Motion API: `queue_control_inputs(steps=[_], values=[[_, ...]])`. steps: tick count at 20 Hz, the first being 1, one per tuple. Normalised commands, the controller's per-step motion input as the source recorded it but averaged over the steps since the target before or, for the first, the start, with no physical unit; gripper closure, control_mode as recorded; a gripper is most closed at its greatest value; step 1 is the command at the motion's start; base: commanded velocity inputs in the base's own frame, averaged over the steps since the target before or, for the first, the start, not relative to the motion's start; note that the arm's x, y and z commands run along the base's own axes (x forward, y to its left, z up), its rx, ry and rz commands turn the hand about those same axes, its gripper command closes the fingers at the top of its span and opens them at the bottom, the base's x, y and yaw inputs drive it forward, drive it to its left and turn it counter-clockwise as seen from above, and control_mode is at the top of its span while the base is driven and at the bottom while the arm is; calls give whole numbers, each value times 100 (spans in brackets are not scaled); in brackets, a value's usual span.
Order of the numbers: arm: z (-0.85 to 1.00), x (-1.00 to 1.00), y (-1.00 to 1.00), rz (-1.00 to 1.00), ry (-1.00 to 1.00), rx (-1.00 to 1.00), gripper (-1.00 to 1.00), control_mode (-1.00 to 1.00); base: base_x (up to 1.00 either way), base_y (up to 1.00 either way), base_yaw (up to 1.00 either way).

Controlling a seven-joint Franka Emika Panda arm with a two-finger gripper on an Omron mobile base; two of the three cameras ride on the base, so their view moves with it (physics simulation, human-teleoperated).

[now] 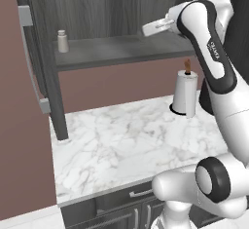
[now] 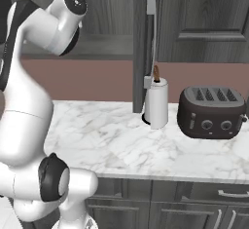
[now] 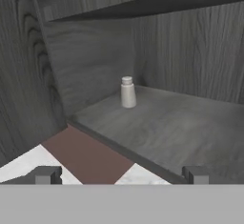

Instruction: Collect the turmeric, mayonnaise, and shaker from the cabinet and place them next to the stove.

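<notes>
On the lower shelf of the open cabinet (image 1: pixel 121 47) we see the shaker (image 1: pixel 62 41) standing upright near the back left corner, alone on the dark wood. Our gripper (image 3: pixel 121 174) hangs in front of the shelf edge, well apart from the shaker, with its jaws spread wide and nothing between them. Below the cabinet lies the marble table (image 1: pixel 121 140), where a paper towel roll (image 1: pixel 186 94) stands upright on its holder near the wall. In the right base view a dark toaster (image 2: pixel 211 112) sits on the table just beside the roll, and the cabinet door (image 1: pixel 29 57) stands swung open.
</notes>
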Motion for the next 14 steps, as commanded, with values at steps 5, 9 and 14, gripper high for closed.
queue_control_inputs(steps=[5,9,14], values=[[7,19,11,-4,6,-2,-100,-100,0,0,0],[1,20,14,-4,6,-7,-100,-100,0,0,0],[0,25,29,-5,4,-8,-100,-100,0,0,0]])
